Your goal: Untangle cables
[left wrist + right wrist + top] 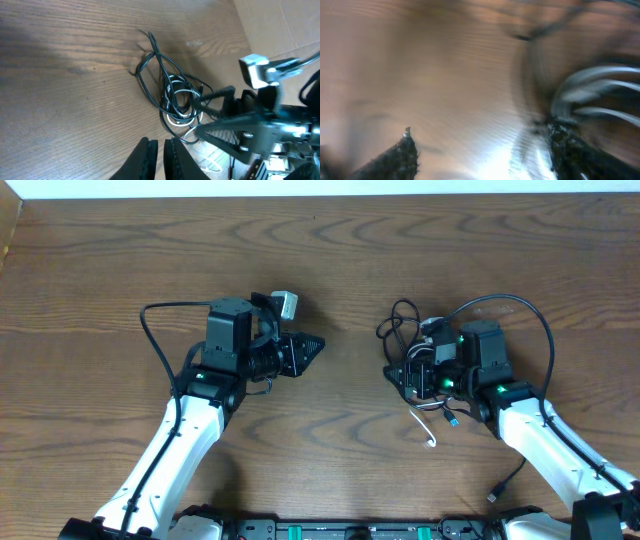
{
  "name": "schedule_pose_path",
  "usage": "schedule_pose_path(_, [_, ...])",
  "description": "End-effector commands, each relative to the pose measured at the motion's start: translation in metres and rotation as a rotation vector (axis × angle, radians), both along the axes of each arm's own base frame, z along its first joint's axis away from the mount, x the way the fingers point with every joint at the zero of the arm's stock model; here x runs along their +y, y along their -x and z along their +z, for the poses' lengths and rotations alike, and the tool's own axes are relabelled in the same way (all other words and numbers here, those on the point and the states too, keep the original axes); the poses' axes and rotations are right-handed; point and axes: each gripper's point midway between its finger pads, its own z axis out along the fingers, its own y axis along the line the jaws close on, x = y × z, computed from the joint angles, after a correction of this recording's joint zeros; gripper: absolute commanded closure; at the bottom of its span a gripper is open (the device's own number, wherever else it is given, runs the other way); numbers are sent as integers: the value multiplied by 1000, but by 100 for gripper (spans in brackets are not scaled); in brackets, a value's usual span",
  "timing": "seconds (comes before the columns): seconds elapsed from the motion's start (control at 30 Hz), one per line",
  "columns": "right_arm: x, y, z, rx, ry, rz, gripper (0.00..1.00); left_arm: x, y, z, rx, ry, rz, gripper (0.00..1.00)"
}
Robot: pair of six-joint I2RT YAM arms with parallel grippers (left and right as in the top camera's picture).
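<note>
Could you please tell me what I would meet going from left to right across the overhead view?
Left arm → left gripper → cables → right arm.

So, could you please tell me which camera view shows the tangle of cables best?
The left wrist view: the cable tangle shows sharp and almost whole. Overhead, it is small and partly hidden under the right gripper. The right wrist view is blurred, showing only pale streaks of cable.

Black and white against brown!
Look, thin flexible cords [172, 92], black and white, on a brown wooden table [330, 250] with dark wavy grain.
</note>
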Motion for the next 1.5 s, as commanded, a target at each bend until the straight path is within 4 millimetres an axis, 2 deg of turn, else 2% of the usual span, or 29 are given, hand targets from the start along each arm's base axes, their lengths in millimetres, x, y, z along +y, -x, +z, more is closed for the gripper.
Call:
schedule_pose_path(0.0, [-41,-19,-21,-68,266,-127,12,-1,-2,4,-4,3,2,85])
schedule_pose_path(0.2, [-42,-13,-64,36,314,-104,16,-1,-2,4,-4,3,2,84])
schedule_pose_path(0.4, [-24,-2,-93,99,303,-33,17,-1,-2,4,-4,3,2,84])
schedule_pose_path(0.43, [-19,1,-96,107,301,-14,23,-1,-2,4,-4,3,2,84])
schedule_pose_path(0.6, [5,16,-102,121,275,85,99,-1,-2,4,-3,3,2,84])
schedule_pose_path(0.67, [7,12,-97,107,268,84,99,-1,-2,4,-3,3,2,84])
schedule_pose_path(0.73, [12,7,-85,95,235,93,99,-1,-1,4,-3,3,2,84])
schedule_pose_path(0.8, [21,4,-65,79,166,117,99,-1,-1,3,-2,3,1,84])
schedule_pose_path(0.83, [28,2,-49,63,107,140,99,-1,-1,3,0,2,2,84])
schedule_pose_path(0.97, [59,3,42,-60,-207,305,99,-1,0,2,8,2,1,84])
schedule_pose_path(1.07, [60,8,84,-128,-311,365,99,-7,6,6,12,36,-40,84])
schedule_pose_path(1.17, [58,14,98,-139,-342,373,99,-14,14,13,16,85,-98,84])
schedule_pose_path(1.27, [61,20,102,-137,-365,404,99,-21,23,20,29,135,-159,83])
schedule_pose_path(1.3, [61,21,103,-150,-365,418,99,-23,25,21,32,145,-170,78])
schedule_pose_path(1.37, [61,22,101,-170,-351,436,99,-23,26,22,50,158,-168,75])
schedule_pose_path(1.47, [61,23,100,-188,-336,449,99,-24,24,25,120,200,-120,60])
